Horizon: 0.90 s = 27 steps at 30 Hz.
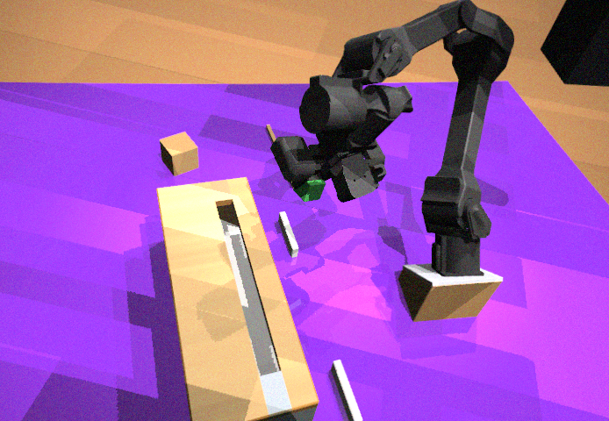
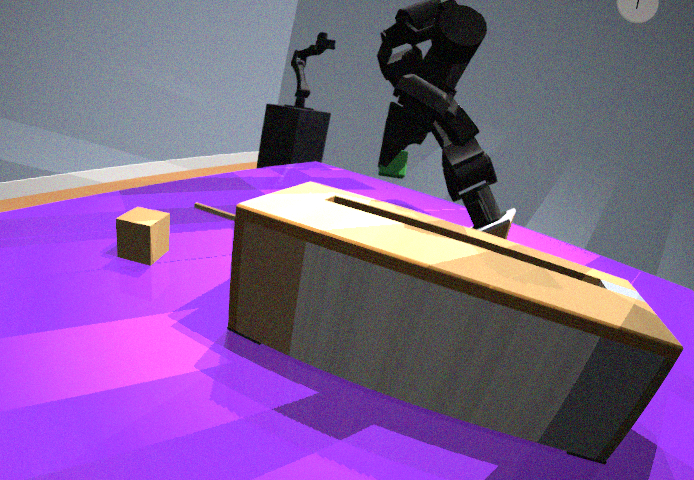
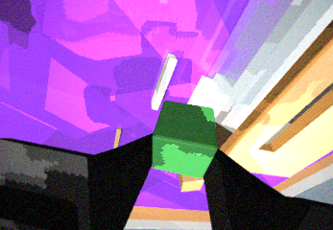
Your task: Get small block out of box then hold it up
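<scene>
A green block (image 1: 310,189) (image 2: 394,164) (image 3: 185,139) is held between the fingertips of my gripper (image 3: 180,143), which is shut on it. Block and gripper are in the air above the table, on the arm's side of the box. The wooden box (image 1: 225,317) (image 2: 359,226) (image 3: 270,125) stands upright on the purple table (image 1: 464,377) (image 2: 76,362), with a long slot in its top. The block is outside the box and beside its far end in the top view. The wrist view shows the block from behind the fingers.
A wooden cube (image 1: 185,154) (image 2: 141,236) (image 3: 191,184) stands beyond the box's far end. A thin wooden stick (image 1: 270,132) (image 2: 213,211) (image 3: 117,138) lies near it. White bars (image 1: 288,234) (image 1: 347,390) lie along the box's arm side. The arm's base block (image 1: 454,300) stands on the right.
</scene>
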Available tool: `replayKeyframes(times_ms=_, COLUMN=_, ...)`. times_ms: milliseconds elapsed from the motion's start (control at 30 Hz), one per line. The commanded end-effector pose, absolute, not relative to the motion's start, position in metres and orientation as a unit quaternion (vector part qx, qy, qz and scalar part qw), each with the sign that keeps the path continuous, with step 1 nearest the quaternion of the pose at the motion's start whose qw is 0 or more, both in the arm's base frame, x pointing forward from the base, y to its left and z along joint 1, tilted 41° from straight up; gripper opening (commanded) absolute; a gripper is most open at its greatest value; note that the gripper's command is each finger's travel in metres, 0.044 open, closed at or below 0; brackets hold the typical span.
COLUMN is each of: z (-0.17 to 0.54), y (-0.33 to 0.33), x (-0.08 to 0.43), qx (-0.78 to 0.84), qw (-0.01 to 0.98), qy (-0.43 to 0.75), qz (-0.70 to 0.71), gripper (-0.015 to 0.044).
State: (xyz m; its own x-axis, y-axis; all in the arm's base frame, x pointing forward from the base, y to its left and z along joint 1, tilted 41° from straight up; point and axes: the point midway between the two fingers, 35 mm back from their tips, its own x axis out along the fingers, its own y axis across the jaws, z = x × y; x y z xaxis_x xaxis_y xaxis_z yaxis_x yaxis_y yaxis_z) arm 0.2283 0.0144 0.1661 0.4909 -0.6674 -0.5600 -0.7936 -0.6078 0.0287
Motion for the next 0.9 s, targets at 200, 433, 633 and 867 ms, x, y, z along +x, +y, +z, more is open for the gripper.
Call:
replayKeyframes(times_ms=200, z=0.1745, y=0.0204, x=0.2262, qx=-0.87, qw=-0.058, qy=0.365, qz=0.327, gripper=0.0)
replayKeyframes(times_ms=433, z=0.1792, y=0.0241, x=0.2239, qx=-0.857, qw=-0.186, qy=0.315, qz=0.363, gripper=0.0)
replayKeyframes(times_ms=633, z=0.1797, y=0.0244, x=0.2237, qx=-0.855, qw=-0.198, qy=0.31, qz=0.366, gripper=0.0)
replayKeyframes(times_ms=867, z=0.1797, y=0.0244, x=0.2237, qx=-0.855, qw=-0.198, qy=0.31, qz=0.366, gripper=0.0)
